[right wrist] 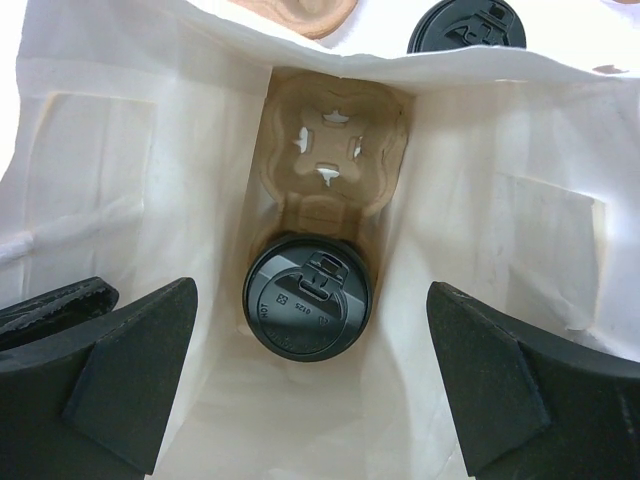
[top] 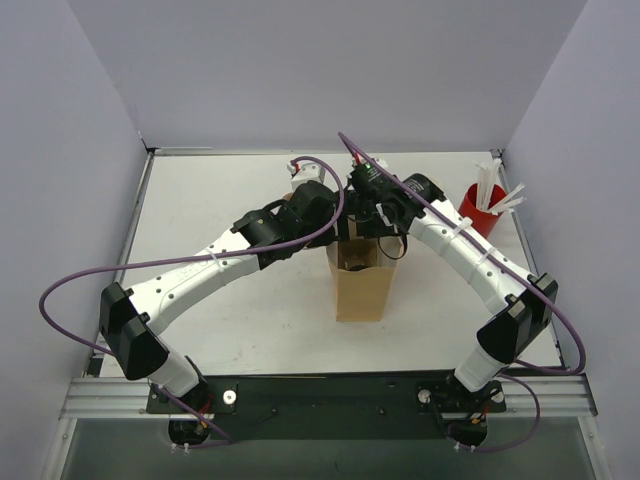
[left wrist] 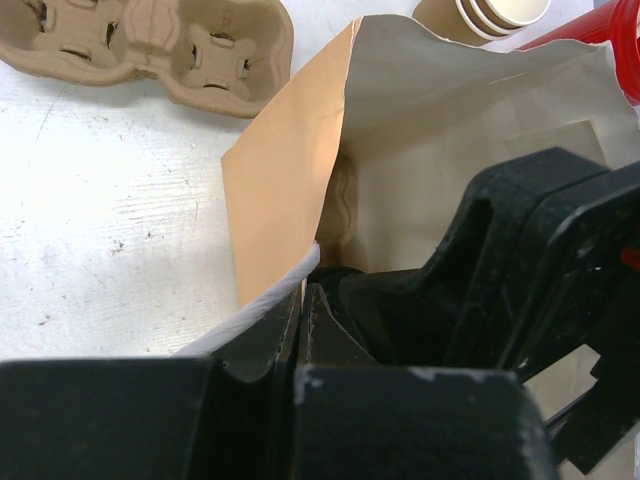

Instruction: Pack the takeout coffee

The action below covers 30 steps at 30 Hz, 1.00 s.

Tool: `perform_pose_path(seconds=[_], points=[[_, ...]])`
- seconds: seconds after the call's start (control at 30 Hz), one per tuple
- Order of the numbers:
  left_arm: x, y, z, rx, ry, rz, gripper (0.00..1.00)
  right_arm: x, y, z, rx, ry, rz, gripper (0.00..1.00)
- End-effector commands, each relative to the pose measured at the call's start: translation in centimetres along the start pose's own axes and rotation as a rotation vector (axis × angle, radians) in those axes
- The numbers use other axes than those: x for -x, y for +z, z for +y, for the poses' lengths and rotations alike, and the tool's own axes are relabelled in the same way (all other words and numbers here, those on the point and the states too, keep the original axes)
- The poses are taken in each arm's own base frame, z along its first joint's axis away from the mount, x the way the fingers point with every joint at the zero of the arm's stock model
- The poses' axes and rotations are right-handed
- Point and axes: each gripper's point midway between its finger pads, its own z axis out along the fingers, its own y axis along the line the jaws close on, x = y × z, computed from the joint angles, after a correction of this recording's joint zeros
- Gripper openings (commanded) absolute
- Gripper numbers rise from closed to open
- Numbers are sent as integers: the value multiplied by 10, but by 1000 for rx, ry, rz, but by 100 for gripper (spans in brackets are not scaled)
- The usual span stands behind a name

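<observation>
Right gripper: fingers were spread wide and empty, hanging at the open mouth of the paper bag. Directly below, between them, sat the takeout coffee, upright with a black lid on, lodged in one slot of a pulp carrier at the bag's bottom; the other slot was vacant. Left gripper: fingers were closed on the bag's rim, holding it open just beside the right gripper. Outside the bag, on the table, lay a second carrier, a stack of paper cups, a loose black lid and a red cup with straws. Step judged: cup seated, packing all but complete. The next move called for a straight lift of the right gripper clear of the rim without snagging paper, then the left's letting go.
</observation>
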Motion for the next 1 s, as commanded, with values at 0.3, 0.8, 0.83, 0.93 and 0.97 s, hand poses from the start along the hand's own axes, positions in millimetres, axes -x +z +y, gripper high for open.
perform_pose_path(seconds=[0.3,0.8,0.83,0.93,0.97], points=[[14,-2,-8,-28,-5,-33,0,28,-31,-3,64,59,-118,93],[13,-1,-11,-34,2,-30,0,49,-39,6,141,129,-222,93],[14,-1,-11,-33,-1,-30,0,50,-39,6,145,132,-229,93],[14,-1,-11,-34,-1,-31,0,54,-40,7,164,154,-253,93],[14,-1,-11,-34,0,-31,0,57,-40,9,177,159,-267,93]])
